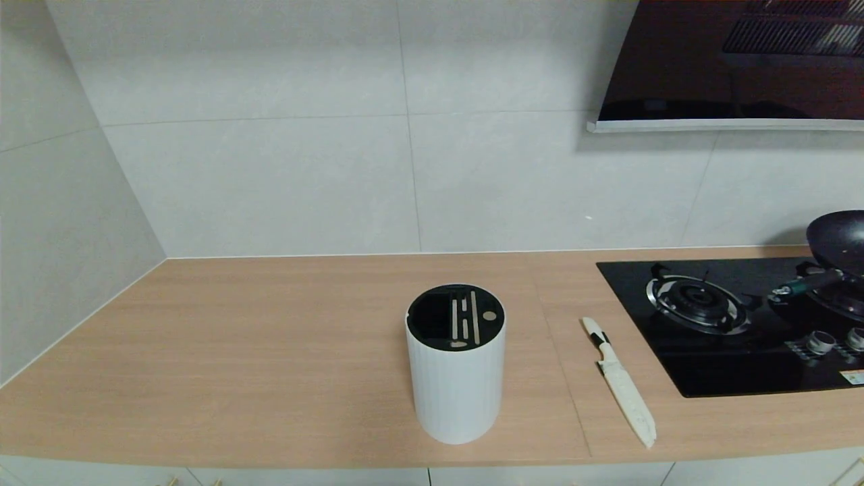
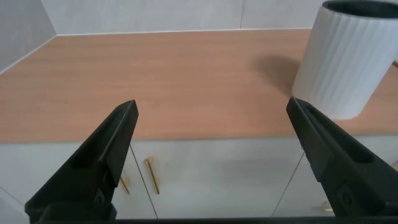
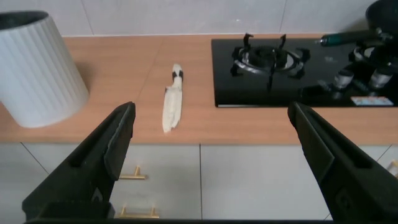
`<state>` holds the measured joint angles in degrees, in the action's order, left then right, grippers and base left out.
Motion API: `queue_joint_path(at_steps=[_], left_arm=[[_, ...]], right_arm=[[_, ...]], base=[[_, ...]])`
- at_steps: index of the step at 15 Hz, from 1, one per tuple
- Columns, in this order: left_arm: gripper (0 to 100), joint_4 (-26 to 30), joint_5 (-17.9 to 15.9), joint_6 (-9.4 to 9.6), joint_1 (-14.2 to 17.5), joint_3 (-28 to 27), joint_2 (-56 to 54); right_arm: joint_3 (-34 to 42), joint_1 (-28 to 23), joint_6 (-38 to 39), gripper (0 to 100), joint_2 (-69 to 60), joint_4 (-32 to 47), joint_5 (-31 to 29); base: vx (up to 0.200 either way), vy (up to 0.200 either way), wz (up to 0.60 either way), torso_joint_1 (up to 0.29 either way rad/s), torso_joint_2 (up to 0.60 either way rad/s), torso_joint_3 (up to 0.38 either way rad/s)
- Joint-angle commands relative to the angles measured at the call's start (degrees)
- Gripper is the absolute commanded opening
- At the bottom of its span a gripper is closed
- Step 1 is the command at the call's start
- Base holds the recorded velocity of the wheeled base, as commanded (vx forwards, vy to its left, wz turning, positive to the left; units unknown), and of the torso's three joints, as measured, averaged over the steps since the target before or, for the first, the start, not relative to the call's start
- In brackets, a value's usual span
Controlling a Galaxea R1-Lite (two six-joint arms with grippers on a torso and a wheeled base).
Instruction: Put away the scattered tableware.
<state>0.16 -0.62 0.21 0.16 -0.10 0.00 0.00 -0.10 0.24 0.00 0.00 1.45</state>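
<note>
Knife [image 1: 619, 381] is my job here. It lies flat on the wooden counter [image 1: 270, 351], handle toward the wall and blade tip toward the near edge.

Working from the left, my left gripper [image 2: 210, 107] hangs off the counter's near edge, its fingers spread wide with nothing between them. Next comes the white ribbed holder [image 1: 456, 378], upright near the middle, its black top cut with narrow slots [image 1: 466, 317] and one wide opening. The knife lies right of the holder and apart from it. Just beside the knife is the black stove [image 1: 715, 351], with a dark pan [image 1: 840, 239] at its far right. My right gripper [image 3: 210, 111] also waits off the near edge, wide open and empty, with the knife on the counter ahead of it.

I'd say the right gripper should take this. It should come down over the handle, not the blade, pinch across the handle's narrow sides and lift level. Then it should turn the tip down and line the blade up with a slot before lowering.
</note>
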Motion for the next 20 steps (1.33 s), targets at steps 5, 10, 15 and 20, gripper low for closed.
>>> queue_joint_path(at_steps=[5, 10, 15, 20], left_arm=[[100, 0.0, 0.1, -0.03, 0.0, 0.0, 0.1], [100, 0.0, 0.1, -0.12, 0.0, 0.0, 0.1], [100, 0.0, 0.0, -0.03, 0.0, 0.0, 0.0], [100, 0.0, 0.1, -0.12, 0.0, 0.0, 0.1]], right_arm=[[0.0, 0.0, 0.1, 100, 0.0, 0.0, -0.1], [0.0, 0.0, 0.0, 100, 0.0, 0.0, -0.3], [-8.4, 0.2, 3.2, 100, 0.8, -0.9, 0.4], [-17.6, 1.3, 3.0, 100, 13.8, 5.8, 18.9]], base=[[0.000, 0.000, 0.00, 0.029, -0.07, -0.032], [0.000, 0.000, 0.00, 0.000, 0.00, 0.000], [0.000, 0.000, 0.00, 0.000, 0.00, 0.000], [0.000, 0.000, 0.00, 0.000, 0.00, 0.000]])
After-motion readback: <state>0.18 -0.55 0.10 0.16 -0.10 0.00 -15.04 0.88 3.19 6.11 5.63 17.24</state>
